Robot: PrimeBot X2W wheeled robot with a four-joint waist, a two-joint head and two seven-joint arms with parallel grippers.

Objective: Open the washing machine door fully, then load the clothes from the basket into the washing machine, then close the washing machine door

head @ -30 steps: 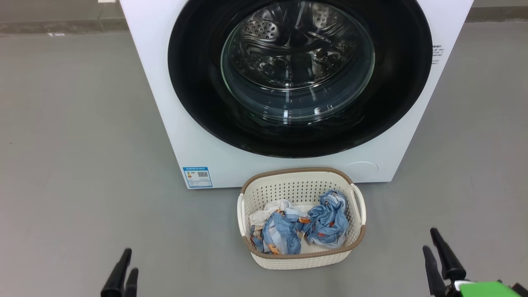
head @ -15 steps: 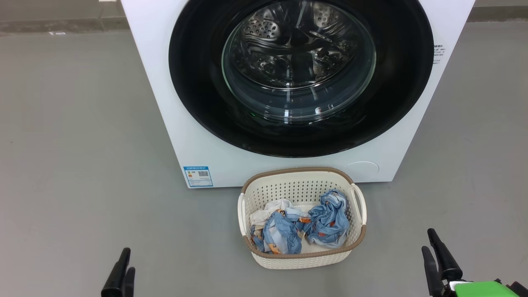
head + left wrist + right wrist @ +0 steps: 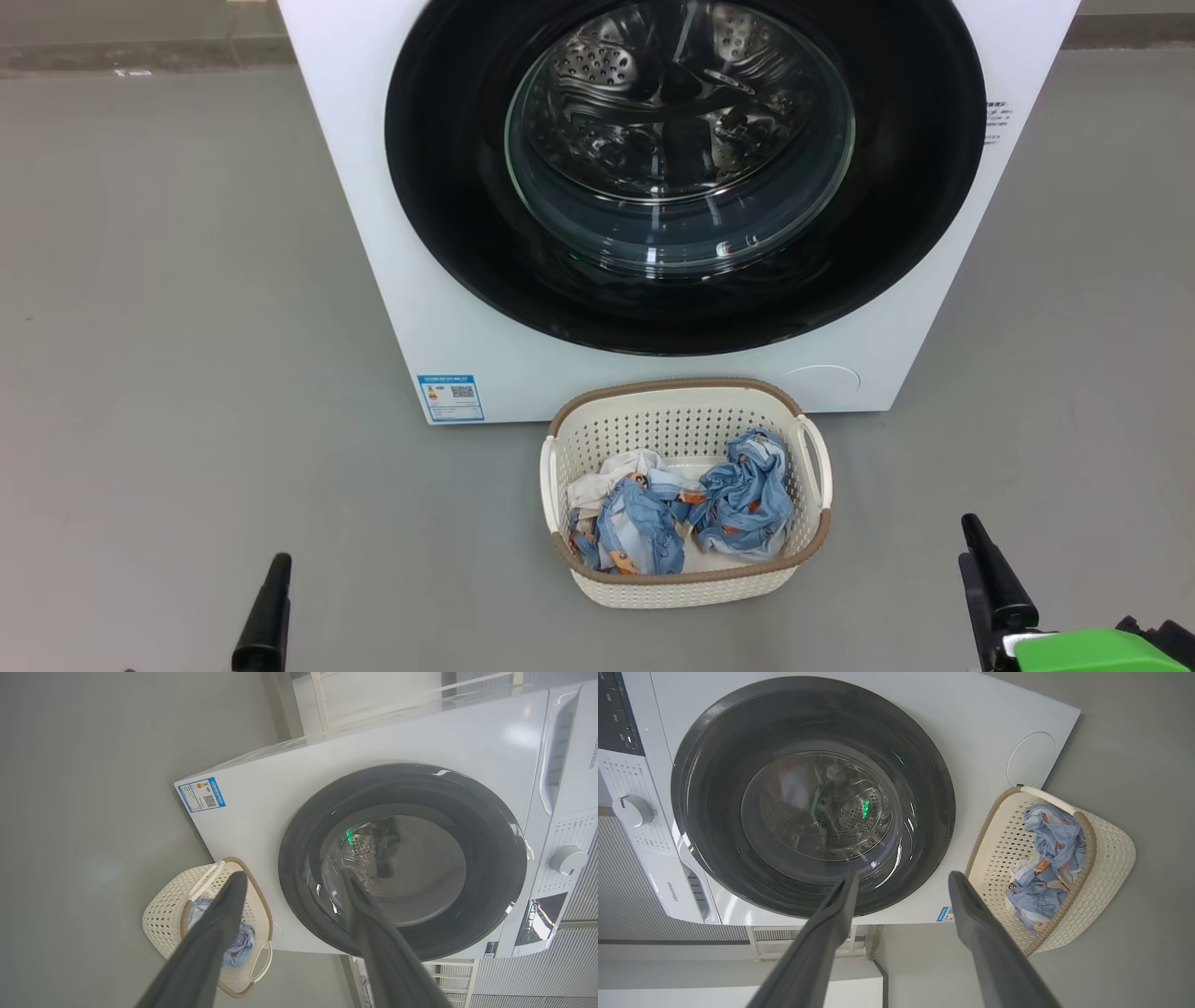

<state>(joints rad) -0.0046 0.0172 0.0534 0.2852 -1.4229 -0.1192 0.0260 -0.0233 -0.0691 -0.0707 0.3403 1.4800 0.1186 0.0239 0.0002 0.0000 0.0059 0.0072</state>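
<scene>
The white washing machine [image 3: 364,243] stands ahead on the floor. Its washing machine door [image 3: 448,187], a black ring around a glass window, lies flat against the front, with the steel drum visible through the glass. The cream basket [image 3: 672,385] sits on the floor directly before the machine, and the clothes [image 3: 738,504], light blue with orange prints plus some white, lie inside it. My left gripper [image 3: 275,574] is low at the left, open [image 3: 290,879], and well clear of the basket. My right gripper [image 3: 971,541] is low at the right, open [image 3: 903,877], holding nothing.
Grey floor [image 3: 168,327] stretches to both sides of the machine. A blue sticker [image 3: 450,397] and a round flap [image 3: 822,380] mark the machine's lower front. The control knob [image 3: 567,859] sits above the door. A white rack [image 3: 808,942] stands beside the machine.
The whole head picture has drifted slightly, so the camera moved. Both grippers sit at about the same place in it; the left one's fingers now overlap. Door, basket and clothes are unchanged.
</scene>
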